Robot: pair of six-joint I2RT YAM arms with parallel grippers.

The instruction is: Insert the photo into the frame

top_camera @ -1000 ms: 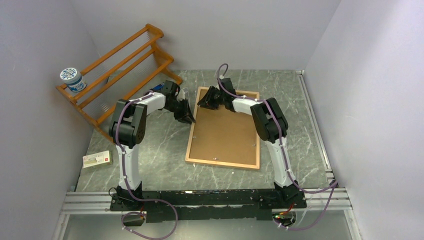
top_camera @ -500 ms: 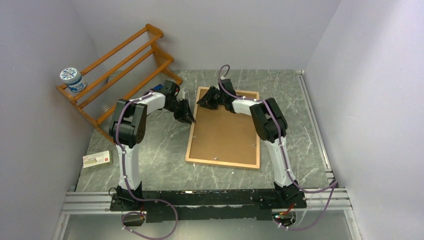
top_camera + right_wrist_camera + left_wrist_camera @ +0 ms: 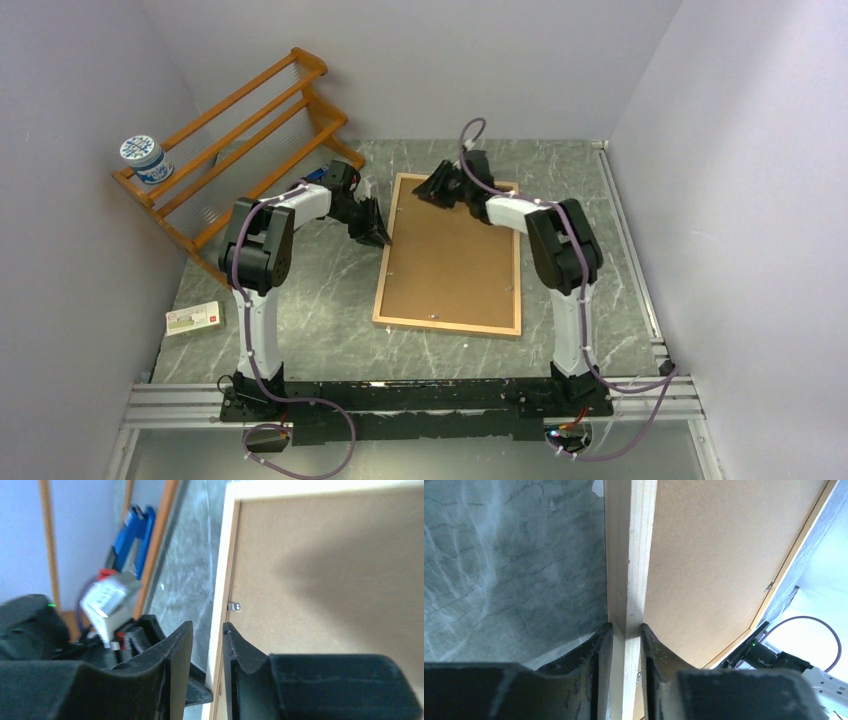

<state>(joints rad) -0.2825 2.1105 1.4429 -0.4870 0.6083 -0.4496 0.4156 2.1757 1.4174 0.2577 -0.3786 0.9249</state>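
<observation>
The frame [image 3: 447, 327] lies flat on the table with its brown backing board [image 3: 450, 255] facing up. My left gripper [image 3: 378, 237] is shut on the frame's left light-wood border [image 3: 629, 555], one finger [image 3: 596, 645] on each side of it, the gripper [image 3: 625, 630] low at the table. My right gripper [image 3: 427, 193] hovers over the frame's far left corner, jaws a narrow gap apart with nothing between them [image 3: 207, 630]; the border [image 3: 227, 570] shows below. The photo is not in view.
An orange-brown slatted rack [image 3: 240, 130] stands at the far left with a blue-and-white tub [image 3: 143, 158] on its end. A small flat box [image 3: 194, 318] lies near the left front. A metal clip [image 3: 234, 606] sits on the board's edge. Walls close both sides.
My right arm has swung right and back, its gripper shifting a little along the frame's far edge. The left gripper and the frame have not moved.
</observation>
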